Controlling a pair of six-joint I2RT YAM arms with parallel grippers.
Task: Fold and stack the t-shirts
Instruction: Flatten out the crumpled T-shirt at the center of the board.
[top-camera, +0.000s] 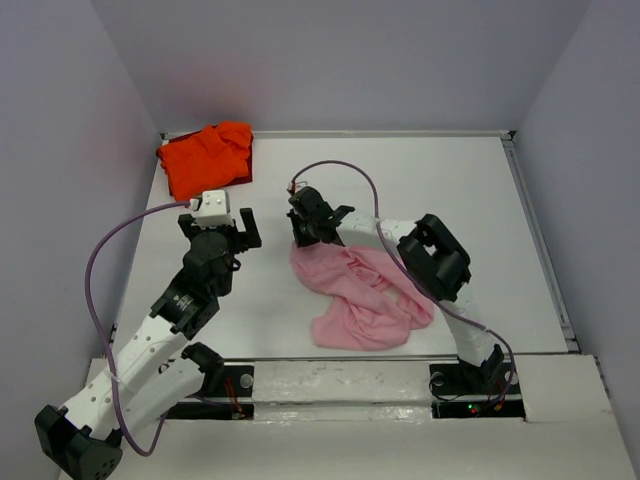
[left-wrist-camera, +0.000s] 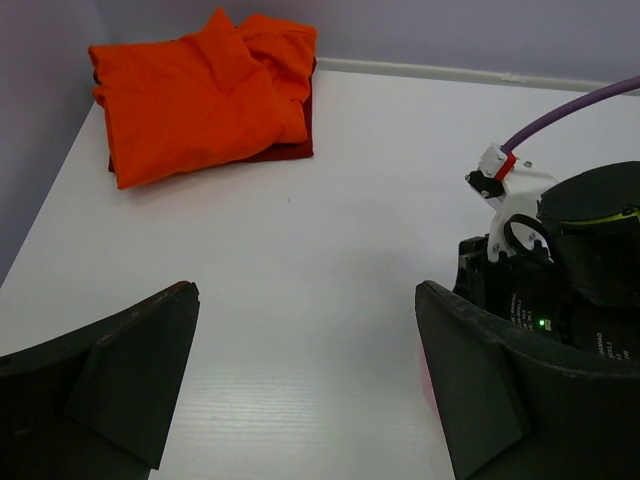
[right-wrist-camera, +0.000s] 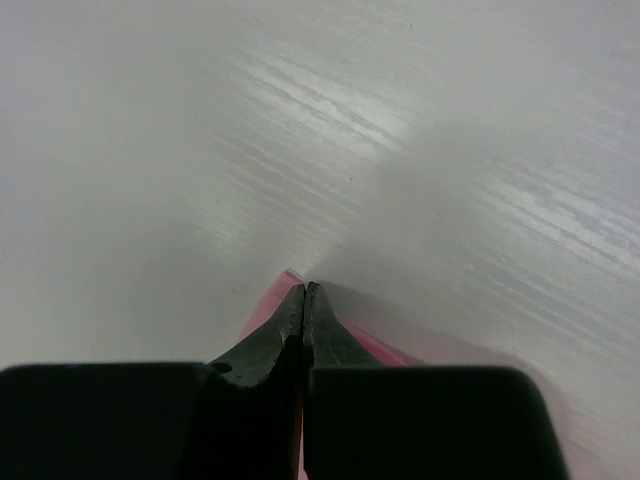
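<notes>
- Pink t-shirt (top-camera: 365, 300) lies crumpled on the desk (top-camera: 450, 190), far edge pinched in the right tool (right-wrist-camera: 304, 293)
- Orange-red t-shirt (left-wrist-camera: 195, 95) folded at the far-left corner
- Left tool (left-wrist-camera: 300, 385) spread wide
- Right arm (top-camera: 440, 262) hides some pink cloth

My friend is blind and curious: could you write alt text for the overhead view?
Seen from above, the right gripper is pinched shut on the far edge of a crumpled pink t-shirt on a white table. The left gripper hangs open beside it, and a folded orange t-shirt lies in the far left corner.
</notes>
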